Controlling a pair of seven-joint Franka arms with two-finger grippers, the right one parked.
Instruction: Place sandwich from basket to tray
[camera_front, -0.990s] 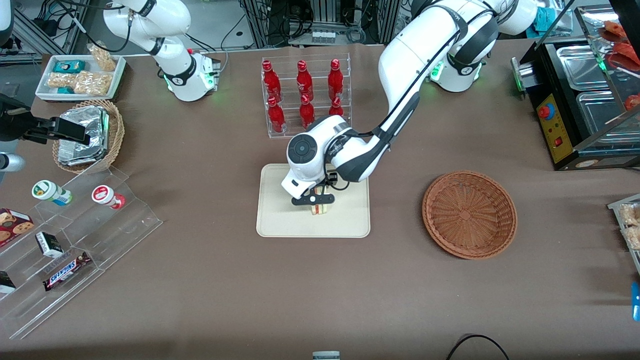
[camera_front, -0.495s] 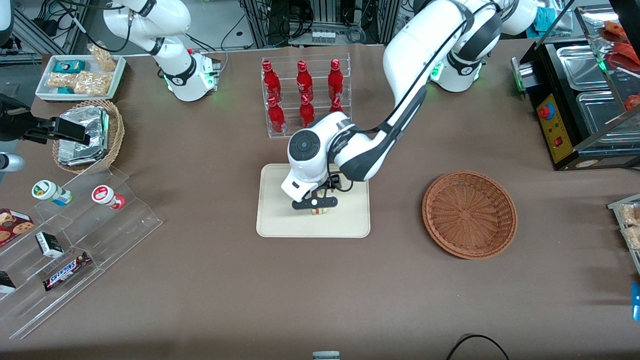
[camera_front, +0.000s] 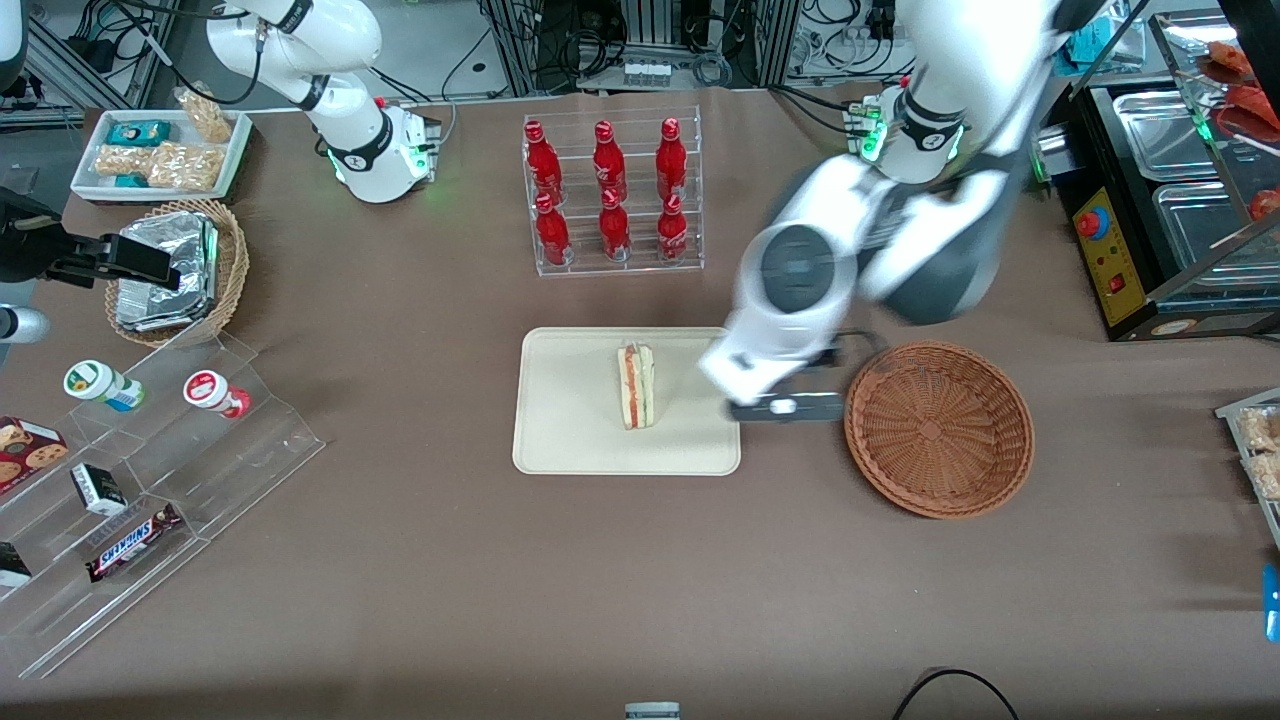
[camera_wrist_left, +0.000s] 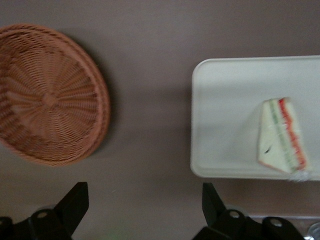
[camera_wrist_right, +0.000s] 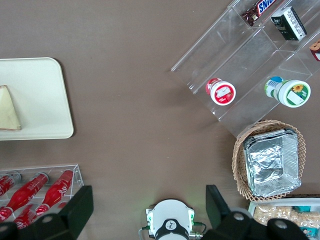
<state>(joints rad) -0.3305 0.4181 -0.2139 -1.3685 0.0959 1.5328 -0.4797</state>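
The sandwich lies on the tray. The gripper hangs over the desk between tray and basket, fingers spread apart, holding nothing.

A robot lab staged as a snack shop: bottle rack at 12 o'clock, acrylic snack steps at 8 o'clock, food warmer at 2 o'clock, cables above the table.

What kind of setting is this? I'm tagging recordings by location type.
Probably a robotics lab staged as a snack shop: a rack of red bottles, tiered clear shelves of snacks and a food warmer. The sandwich lies on the tray; the open gripper hangs beside the basket.
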